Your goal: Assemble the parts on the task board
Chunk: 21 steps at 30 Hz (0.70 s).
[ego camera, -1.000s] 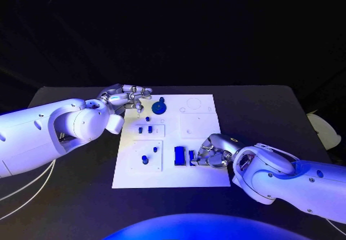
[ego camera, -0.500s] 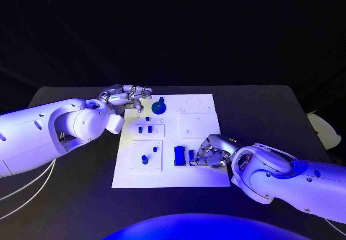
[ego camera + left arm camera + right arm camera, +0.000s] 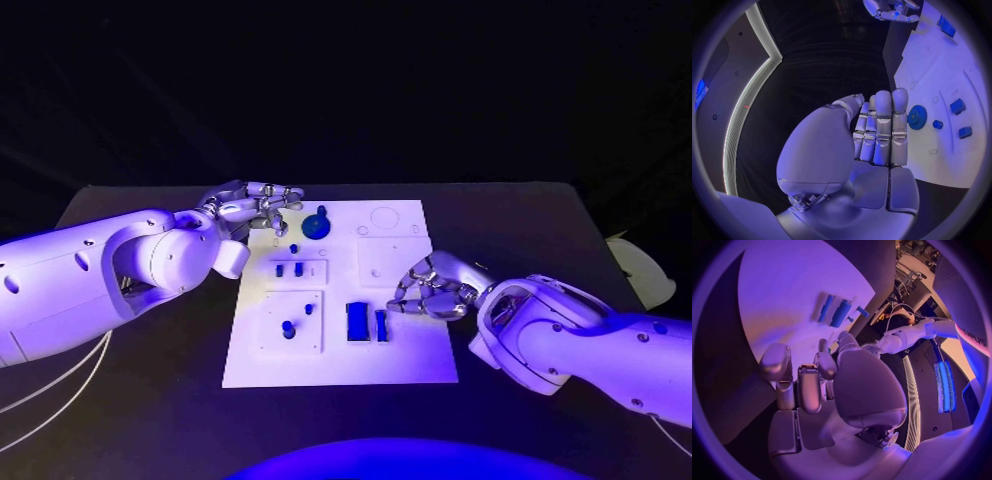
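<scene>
My left hand (image 3: 254, 205) is hovering at the board's (image 3: 346, 360) far left corner, fingers straight and together, holding nothing. My right hand (image 3: 428, 290) is hovering at the board's right edge, fingers curled in, empty. 2 blue bars (image 3: 358, 321) are lying just beside it; gear (image 3: 316, 226) is sitting near my left hand.

Left hand (image 3: 253, 205) empty, fingers straight together; right hand (image 3: 428, 290) curled, empty.

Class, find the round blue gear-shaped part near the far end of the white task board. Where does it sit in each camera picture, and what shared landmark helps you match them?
Head view: gear on the board's far end, beside the left hand.
Left wrist view: gear just past that hand's fingertips.
Right wrist view: I cannot make it out.
Shared landmark: the white task board.
</scene>
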Each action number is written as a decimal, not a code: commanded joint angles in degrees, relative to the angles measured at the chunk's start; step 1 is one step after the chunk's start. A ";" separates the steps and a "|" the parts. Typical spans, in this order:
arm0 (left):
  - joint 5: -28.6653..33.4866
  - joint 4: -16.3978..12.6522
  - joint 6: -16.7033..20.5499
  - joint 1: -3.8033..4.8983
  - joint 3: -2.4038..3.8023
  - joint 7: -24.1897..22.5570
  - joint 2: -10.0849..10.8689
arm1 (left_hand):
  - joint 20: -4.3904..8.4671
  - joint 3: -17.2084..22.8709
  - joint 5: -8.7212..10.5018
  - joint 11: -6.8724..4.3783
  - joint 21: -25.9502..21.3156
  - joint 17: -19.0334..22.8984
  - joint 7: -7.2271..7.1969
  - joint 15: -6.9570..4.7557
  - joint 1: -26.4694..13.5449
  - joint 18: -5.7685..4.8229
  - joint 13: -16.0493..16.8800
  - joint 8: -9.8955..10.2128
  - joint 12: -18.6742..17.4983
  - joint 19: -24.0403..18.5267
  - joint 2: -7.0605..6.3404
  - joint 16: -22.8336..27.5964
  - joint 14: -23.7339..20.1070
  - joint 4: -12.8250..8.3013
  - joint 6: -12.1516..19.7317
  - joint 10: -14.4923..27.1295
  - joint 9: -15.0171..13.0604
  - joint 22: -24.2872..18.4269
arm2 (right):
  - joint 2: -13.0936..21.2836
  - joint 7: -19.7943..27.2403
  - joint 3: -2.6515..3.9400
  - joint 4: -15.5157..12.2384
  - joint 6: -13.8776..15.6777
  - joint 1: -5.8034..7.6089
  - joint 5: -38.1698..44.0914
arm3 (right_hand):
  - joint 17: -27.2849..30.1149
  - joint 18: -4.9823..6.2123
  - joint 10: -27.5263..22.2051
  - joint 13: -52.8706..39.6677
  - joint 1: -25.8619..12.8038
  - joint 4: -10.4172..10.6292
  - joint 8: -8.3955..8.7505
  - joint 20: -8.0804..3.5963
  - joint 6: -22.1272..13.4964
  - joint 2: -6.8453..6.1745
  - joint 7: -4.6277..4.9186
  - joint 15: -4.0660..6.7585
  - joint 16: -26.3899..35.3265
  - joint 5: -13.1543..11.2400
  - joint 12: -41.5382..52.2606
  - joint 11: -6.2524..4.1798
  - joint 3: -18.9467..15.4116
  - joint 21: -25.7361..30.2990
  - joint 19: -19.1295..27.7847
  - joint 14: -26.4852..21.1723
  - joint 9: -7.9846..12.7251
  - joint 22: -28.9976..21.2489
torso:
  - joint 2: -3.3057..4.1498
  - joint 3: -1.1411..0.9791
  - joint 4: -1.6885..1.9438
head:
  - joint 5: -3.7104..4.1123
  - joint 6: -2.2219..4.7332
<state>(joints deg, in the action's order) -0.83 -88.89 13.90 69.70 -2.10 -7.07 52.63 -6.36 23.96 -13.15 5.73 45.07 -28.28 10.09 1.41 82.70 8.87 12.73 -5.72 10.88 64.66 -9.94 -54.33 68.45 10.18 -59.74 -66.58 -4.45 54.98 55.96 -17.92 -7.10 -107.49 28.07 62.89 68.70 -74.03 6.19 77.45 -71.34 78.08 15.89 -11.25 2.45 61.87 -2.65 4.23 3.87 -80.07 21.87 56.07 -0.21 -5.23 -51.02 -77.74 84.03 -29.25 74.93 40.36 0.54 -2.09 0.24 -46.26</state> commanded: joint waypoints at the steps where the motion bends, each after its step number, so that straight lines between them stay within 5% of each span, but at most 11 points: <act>1: 0.84 0.67 0.43 -0.16 -0.05 -2.88 -0.54 | -0.18 -0.65 0.12 -0.05 -3.45 0.31 -0.03 0.02 -1.00 1.40 -0.12 -0.08 0.25 -2.19 -0.28 0.68 -1.31 0.30 0.40 0.67 0.11 -2.47 | -0.69 16.36 0.02 3.55 2.46 1.29 -23.99 | 6.33 1.86 -4.87 6.09 1.85 -0.50 0.70 0.50 -1.36 0.30 0.61 -0.62 5.83 0.22 -9.54 0.53 -0.01 10.72 3.68 -0.64 0.26 1.60 | -1.19 0.45 -0.17 | 0.21 1.36; 4: 1.03 1.69 1.82 -0.32 -0.10 -4.44 -1.12 | -0.54 -1.65 0.13 0.06 -6.22 1.26 -0.13 0.29 -1.69 1.55 -0.16 -0.16 0.45 -4.37 -0.65 2.57 -3.81 0.77 0.49 0.91 0.13 -4.09 | -1.97 22.37 0.02 7.74 1.20 2.36 -35.63 | 17.37 3.87 -11.15 14.80 4.11 -1.20 1.71 1.53 -3.35 1.01 1.71 -1.61 16.02 -0.47 -21.57 1.74 0.32 27.02 9.40 -4.62 0.70 -4.54 | -2.18 0.75 -0.38 | 0.56 2.42; 6: 1.66 2.51 2.99 -0.41 -0.13 -5.49 -1.55 | -1.10 -2.32 0.09 0.39 -9.05 3.11 -0.09 0.79 -2.03 1.39 -0.53 -0.14 0.13 -7.05 -0.75 6.25 -7.13 1.24 0.76 1.76 0.19 -5.52 | -3.04 25.68 0.03 10.78 0.17 3.01 -41.98 | 26.86 4.06 -13.00 18.22 5.67 -1.75 2.79 2.34 -4.72 1.34 2.52 -2.46 25.64 -1.48 -24.55 2.67 0.90 31.54 11.29 -8.33 1.52 -7.38 | -2.71 0.90 -0.51 | 0.52 3.31; 9: 3.14 4.20 4.78 -0.54 -0.15 -7.12 -2.43 | -2.49 -2.94 0.12 1.28 -15.00 7.55 0.28 2.09 -1.93 1.01 -1.64 0.01 -0.91 -11.73 -0.68 15.20 -11.10 1.92 1.41 3.05 0.31 -8.95 | -5.00 30.02 0.05 15.65 -1.62 4.12 -48.70 | 36.39 4.01 -16.81 23.41 8.38 -2.40 4.53 3.25 -6.64 1.91 3.94 -3.55 37.40 -2.44 -29.60 3.77 2.74 35.41 13.87 -13.62 3.11 -10.54 | -3.29 1.04 -0.69 | 0.50 4.84; 14: 6.55 8.07 7.60 -1.16 -0.15 -9.85 -4.88 | -5.73 -3.68 0.10 2.15 -25.32 13.55 0.51 4.36 -1.03 0.46 -4.22 0.50 -3.60 -16.68 -0.28 29.24 -13.43 2.51 2.52 4.15 0.48 -16.34 | -8.66 35.16 0.26 23.34 -4.96 5.24 -55.02 | 44.80 3.39 -18.23 36.94 10.98 -1.46 6.77 5.97 -6.76 1.35 5.44 -6.61 52.80 -6.12 -40.24 6.12 6.45 43.50 21.18 -21.55 6.36 -17.31 | -4.23 1.14 -0.71 | 0.68 6.09; 16: 7.88 10.00 8.58 -1.51 -0.15 -11.13 -6.26 | -7.90 -4.61 0.06 3.04 -31.12 16.18 0.21 5.79 -0.61 0.08 -5.72 1.08 -5.30 -19.61 0.04 35.58 -15.58 2.52 3.53 5.07 0.66 -20.86 | -10.21 36.63 0.35 26.30 -6.23 5.44 -56.48 | 50.03 3.27 -17.88 44.38 10.98 -0.64 7.78 7.77 -6.56 0.49 6.06 -8.74 60.72 -7.26 -44.97 7.33 7.99 47.35 24.44 -24.38 8.43 -21.45 | -4.61 1.11 -0.63 | 0.57 6.46; 20: 9.26 12.43 9.36 -2.00 -0.13 -12.75 -8.14 | -10.10 -7.18 0.06 5.19 -37.59 19.65 -1.14 8.08 -0.63 -0.23 -7.90 1.89 -7.13 -22.91 0.43 42.54 -18.72 2.54 4.84 7.48 0.74 -26.23 | -12.98 38.87 0.50 31.41 -8.22 5.66 -58.55 | 56.72 4.13 -16.46 54.00 9.69 -0.93 7.65 10.37 -6.48 -0.12 6.91 -10.44 68.91 -8.13 -49.53 8.15 9.72 47.52 27.59 -24.91 12.30 -28.58 | -5.11 0.95 -0.36 | 0.19 8.13; 21: 9.55 12.91 9.49 -2.16 -0.13 -13.15 -8.52 | -10.75 -10.28 -0.28 5.26 -40.98 22.28 -1.48 8.49 0.14 -0.04 -9.79 2.11 -7.55 -21.80 1.66 46.24 -17.28 2.24 5.73 8.95 0.76 -30.21 | -13.58 39.30 0.53 32.44 -8.60 5.68 -58.84 | 58.08 4.30 -16.24 55.82 9.50 -1.39 7.70 10.81 -6.48 -0.24 6.83 -10.67 70.30 -8.18 -50.29 8.34 10.09 47.56 28.07 -24.77 13.20 -30.26 | -5.16 0.91 -0.36 | 0.13 8.37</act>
<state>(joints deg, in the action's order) 5.35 -76.52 20.97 67.71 -2.28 -16.02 44.49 -16.52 15.26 -13.15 10.83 6.11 -7.43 8.84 9.57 82.62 9.31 3.98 -3.88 3.64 42.53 -9.18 -10.25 50.62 12.55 -54.59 -58.50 -3.77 26.94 42.88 15.81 -6.58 -76.08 23.93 68.54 15.23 -17.06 9.74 60.85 -17.04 88.06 14.71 -3.68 12.94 55.44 -2.77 10.88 -6.55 -10.98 13.96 6.45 8.13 4.54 -3.76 -50.16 59.25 -16.75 45.96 35.80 1.59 -2.63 0.55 -38.83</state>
